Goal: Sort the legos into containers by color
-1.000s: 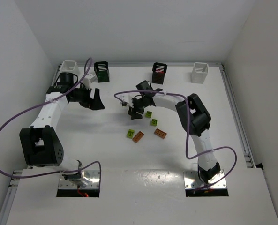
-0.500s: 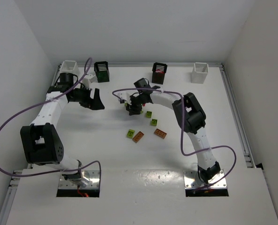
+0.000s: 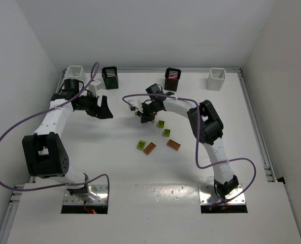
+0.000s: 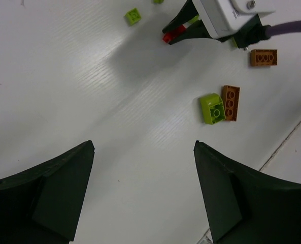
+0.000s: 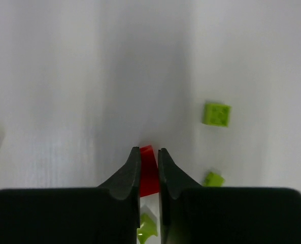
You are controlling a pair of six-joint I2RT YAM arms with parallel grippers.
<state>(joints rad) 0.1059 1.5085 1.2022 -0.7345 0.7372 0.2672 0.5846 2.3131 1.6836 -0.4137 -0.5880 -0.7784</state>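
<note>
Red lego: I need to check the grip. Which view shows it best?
Right wrist: the red lego sits close up, pinched between the right gripper's jaws. Left wrist shows only a small red bit at the jaw tips. Top view: not discernible.

White tabletop (image 3: 104,162), matt. Seen close between the jaws of the left gripper (image 4: 144,147), it shows fine parallel ribbing. Right of those jaws a thin straight seam (image 4: 287,138) crosses the surface. Ahead of the jaws of the right gripper (image 5: 149,150) lies a broad grey shadow (image 5: 140,76) with blurred edges; lighting is diffuse. Plain white walls enclose the table: left wall (image 3: 23,66), rear wall (image 3: 150,30), right wall (image 3: 282,66). A metal side rail (image 3: 256,127) borders the right edge, a rear rail (image 3: 140,70) the back edge.
</note>
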